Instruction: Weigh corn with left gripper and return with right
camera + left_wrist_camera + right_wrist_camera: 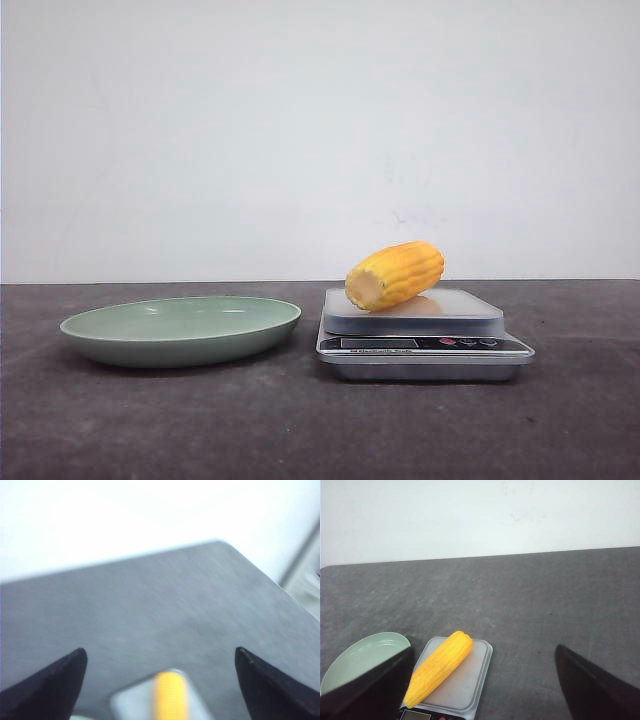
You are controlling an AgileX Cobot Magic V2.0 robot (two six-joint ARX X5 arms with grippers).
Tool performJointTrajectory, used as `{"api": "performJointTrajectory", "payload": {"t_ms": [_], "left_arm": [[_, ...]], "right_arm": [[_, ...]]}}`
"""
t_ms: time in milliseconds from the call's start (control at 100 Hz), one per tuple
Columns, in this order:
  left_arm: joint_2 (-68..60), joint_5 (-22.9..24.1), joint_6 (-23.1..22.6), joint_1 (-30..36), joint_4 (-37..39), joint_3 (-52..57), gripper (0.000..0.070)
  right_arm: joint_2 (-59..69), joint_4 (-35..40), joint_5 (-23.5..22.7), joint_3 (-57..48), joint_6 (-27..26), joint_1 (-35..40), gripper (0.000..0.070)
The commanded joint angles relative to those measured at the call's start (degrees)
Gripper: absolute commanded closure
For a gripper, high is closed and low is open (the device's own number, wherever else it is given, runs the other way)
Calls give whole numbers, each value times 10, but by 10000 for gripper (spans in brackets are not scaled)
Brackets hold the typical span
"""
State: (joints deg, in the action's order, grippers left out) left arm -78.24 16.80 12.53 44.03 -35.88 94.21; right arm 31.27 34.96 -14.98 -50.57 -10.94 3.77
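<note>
Jaws both spread, empty | stubby yellow-orange corn cob (394, 275) lower centre on silver scale (424, 345), axis diagonal | nearer right jaws

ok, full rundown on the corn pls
The corn is a stubby yellow-orange cob with ridged kernel rows and a paler cut end facing the front camera. It lies on its side, slanted across the silver scale platform, touching only that. The green plate sits apart to its left. No hand touches it.

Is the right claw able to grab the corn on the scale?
Probably yes. The right claw is open, and the corn lies bare on the scale with nothing between.
</note>
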Motion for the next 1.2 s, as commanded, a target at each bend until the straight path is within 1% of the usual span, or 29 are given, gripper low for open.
{"api": "performJointTrajectory", "payload": {"t_ms": [0,130,180,240,330,380,500,620,640,710,770,820,860,960,1030,1140,1190], "left_arm": [[47,37,-34,-11,-32,7,136],[152,162,-67,-46,-112,7,139],[188,196,-70,-59,-149,7,139],[232,223,-65,-72,-199,6,139],[298,256,-36,-81,-267,5,139],[333,271,-12,-81,-298,5,139],[418,274,51,-81,-370,3,139],[486,297,112,-85,-472,-4,145],[495,297,117,-87,-479,-8,144],[537,269,118,-101,-479,-28,145],[562,259,122,-115,-479,-42,145],[583,239,124,-131,-479,-56,145],[597,213,126,-144,-479,-66,145],[623,127,140,-171,-479,-95,145],[637,71,142,-186,-479,-123,145],[656,6,147,-214,-479,-172,145],[663,-13,148,-228,-479,-195,145]], "right_arm": [[6,-4,-2,-9,-2,2,137],[10,-5,-7,-9,-2,9,137],[15,-6,-7,-9,1,15,137],[19,-7,-7,-9,6,23,137],[30,-7,-7,-9,9,37,137],[37,-10,-7,-9,9,44,136],[59,-24,-7,-9,8,64,136],[93,-37,-7,-9,9,88,136],[100,-41,-7,-9,9,92,135],[128,-56,-6,-9,8,108,135],[153,-72,-3,-9,6,122,135],[177,-90,1,-9,3,135,133],[197,-103,4,-9,0,144,128],[254,-145,14,-9,-7,167,108],[300,-173,26,-9,-12,184,107],[374,-211,46,-9,-27,210,104],[407,-228,60,-9,-35,221,83]]}}
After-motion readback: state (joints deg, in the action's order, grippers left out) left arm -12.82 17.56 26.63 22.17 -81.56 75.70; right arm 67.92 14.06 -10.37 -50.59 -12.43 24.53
